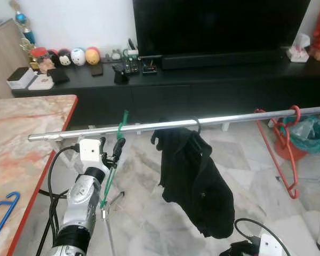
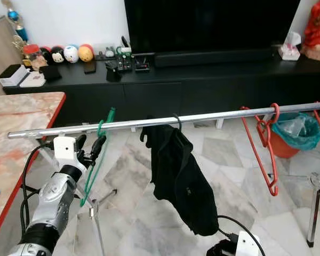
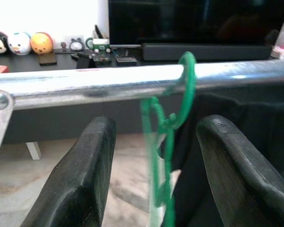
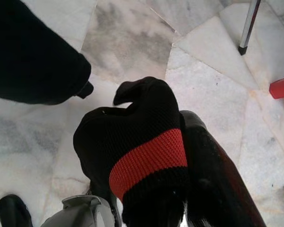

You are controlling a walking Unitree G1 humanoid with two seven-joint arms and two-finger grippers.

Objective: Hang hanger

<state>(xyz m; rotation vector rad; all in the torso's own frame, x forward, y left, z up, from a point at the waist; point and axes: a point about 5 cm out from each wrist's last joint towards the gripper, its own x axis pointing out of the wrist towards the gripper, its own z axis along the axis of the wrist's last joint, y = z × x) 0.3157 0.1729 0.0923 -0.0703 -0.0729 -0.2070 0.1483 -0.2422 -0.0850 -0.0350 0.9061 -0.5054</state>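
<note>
Left hand (image 1: pixel 111 151): mine, raised just below the rail, fingers (image 3: pixel 87 175) spread apart with nothing pinched between them; the green hanger's neck stands in the gap, and I cannot tell whether either finger touches it.
Green hanger (image 1: pixel 113 170): its hook is over the rail, and its thin body hangs down beside my left wrist toward the floor.
Rail (image 1: pixel 213 120): a shiny metal bar running across in front of me, from near the bench on my left to the far right.
Black garment (image 1: pixel 194 181): hangs from the rail on a dark hook, just right of the green hanger, drooping low.
Red hangers (image 1: pixel 285 144): hooked on the rail well to the right, apart from the garment.
Right hand (image 4: pixel 180 156): held well above the floor; a black knit cloth with a red band (image 4: pixel 149 156) lies draped over one finger, and I cannot tell whether the fingers are apart or together.
Bench (image 1: pixel 21 138): marble top with a red edge on my left; a blue hanger (image 1: pixel 2 210) lies on it.
Floor (image 1: pixel 144 213): pale marble tiles.
Behind the rail: a long black cabinet (image 1: pixel 202 80) with small round figures (image 1: pixel 77 56) and a dark screen (image 1: pixel 218 24) above.
</note>
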